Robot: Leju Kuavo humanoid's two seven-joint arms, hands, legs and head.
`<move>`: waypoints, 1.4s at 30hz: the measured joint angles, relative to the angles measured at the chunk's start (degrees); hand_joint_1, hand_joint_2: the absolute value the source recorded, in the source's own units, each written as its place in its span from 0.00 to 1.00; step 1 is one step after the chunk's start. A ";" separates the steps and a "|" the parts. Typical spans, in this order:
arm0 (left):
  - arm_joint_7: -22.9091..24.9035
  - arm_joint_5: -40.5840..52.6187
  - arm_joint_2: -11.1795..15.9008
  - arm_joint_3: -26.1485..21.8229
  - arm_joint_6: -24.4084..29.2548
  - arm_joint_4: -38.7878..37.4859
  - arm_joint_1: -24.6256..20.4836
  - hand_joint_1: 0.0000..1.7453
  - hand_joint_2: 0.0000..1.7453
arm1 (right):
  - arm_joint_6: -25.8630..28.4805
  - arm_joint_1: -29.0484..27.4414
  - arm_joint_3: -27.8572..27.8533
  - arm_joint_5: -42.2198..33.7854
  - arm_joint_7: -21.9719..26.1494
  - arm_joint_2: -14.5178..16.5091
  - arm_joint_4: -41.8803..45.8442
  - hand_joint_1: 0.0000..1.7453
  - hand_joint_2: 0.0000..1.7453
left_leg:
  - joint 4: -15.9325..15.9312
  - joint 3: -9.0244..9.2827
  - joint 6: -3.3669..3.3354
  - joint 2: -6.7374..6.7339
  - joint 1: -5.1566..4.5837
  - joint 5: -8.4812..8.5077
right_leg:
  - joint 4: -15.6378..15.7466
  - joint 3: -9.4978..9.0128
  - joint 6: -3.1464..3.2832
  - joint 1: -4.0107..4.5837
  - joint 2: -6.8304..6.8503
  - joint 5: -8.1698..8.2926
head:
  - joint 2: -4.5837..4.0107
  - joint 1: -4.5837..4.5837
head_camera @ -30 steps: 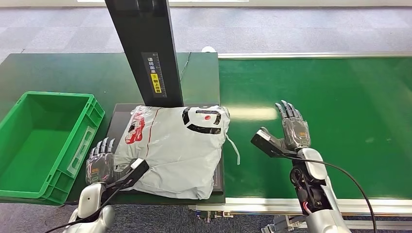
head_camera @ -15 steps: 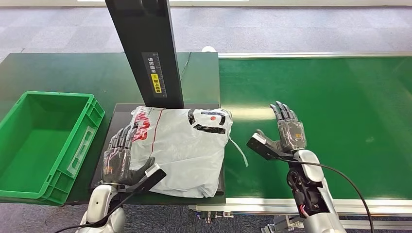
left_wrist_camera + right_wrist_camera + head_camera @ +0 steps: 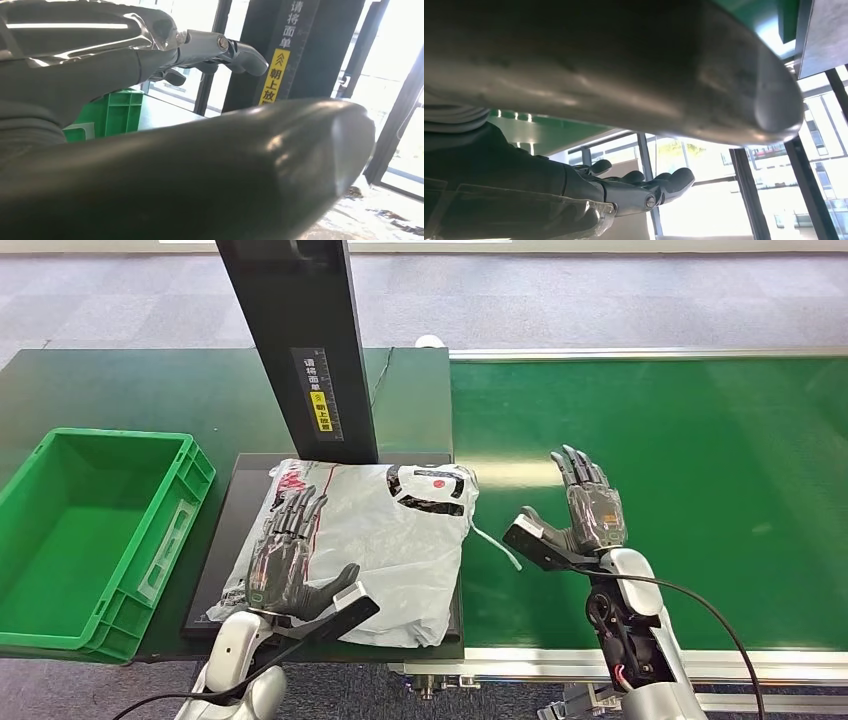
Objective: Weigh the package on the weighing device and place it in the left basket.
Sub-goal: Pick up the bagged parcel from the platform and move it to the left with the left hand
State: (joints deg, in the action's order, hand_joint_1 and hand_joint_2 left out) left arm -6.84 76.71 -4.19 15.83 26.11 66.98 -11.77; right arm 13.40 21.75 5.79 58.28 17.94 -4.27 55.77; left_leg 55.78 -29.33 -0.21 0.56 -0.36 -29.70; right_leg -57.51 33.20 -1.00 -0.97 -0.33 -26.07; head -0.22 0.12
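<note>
A grey plastic package (image 3: 380, 540) with red and black print lies on the black weighing plate (image 3: 235, 515) under a dark upright post (image 3: 300, 345). My left hand (image 3: 290, 560) lies flat over the package's near left part, fingers stretched out, thumb toward the package's middle. The left wrist view has its thumb (image 3: 215, 165) large up close and its fingers (image 3: 225, 50) before the post. My right hand (image 3: 585, 515) hovers open over the green belt (image 3: 690, 480), just right of the package, palm facing it. The green basket (image 3: 60, 605) stands left of the plate.
The plate sits on a dark green table (image 3: 120, 390) whose front edge runs just below the package. The post rises right behind the package. A loose strip of the package (image 3: 495, 545) hangs onto the belt near my right hand.
My left hand has moved from beside the plate's left front corner onto the package. My right hand has drifted slightly left toward the package, staying open.
</note>
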 joint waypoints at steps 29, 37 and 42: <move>12.96 3.31 1.28 -8.91 -2.12 -19.54 -6.88 0.00 1.00 | -0.92 -0.63 0.84 -0.68 1.00 -0.16 1.58 0.00 0.00 | -0.01 0.07 0.00 0.01 0.01 0.01 | -0.01 -0.09 0.00 0.00 0.00 0.00 | 0.00 0.01; 12.86 3.69 0.69 -9.84 -1.68 -19.83 -7.32 0.00 1.00 | -1.14 -0.54 1.70 -0.81 1.19 -0.16 1.58 0.00 0.00 | -0.02 0.21 0.01 0.00 0.01 0.01 | -0.01 -0.23 0.01 0.01 0.00 0.01 | 0.00 0.01; 12.87 4.10 0.43 -10.18 -1.95 -19.83 -7.39 0.00 1.00 | -1.14 -0.49 1.84 -1.09 1.27 -0.16 1.58 0.00 0.00 | -0.02 0.30 0.01 0.00 0.01 0.01 | -0.01 -0.32 0.01 0.01 0.00 0.00 | 0.00 0.01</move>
State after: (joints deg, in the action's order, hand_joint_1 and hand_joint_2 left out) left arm 6.03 80.81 -3.76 5.65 24.16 47.15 -19.16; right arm 12.26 21.26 7.63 57.19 19.21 -4.44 57.35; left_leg 55.76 -29.03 -0.21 0.56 -0.35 -29.69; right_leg -57.52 32.88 -1.00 -0.96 -0.34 -26.06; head -0.22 0.13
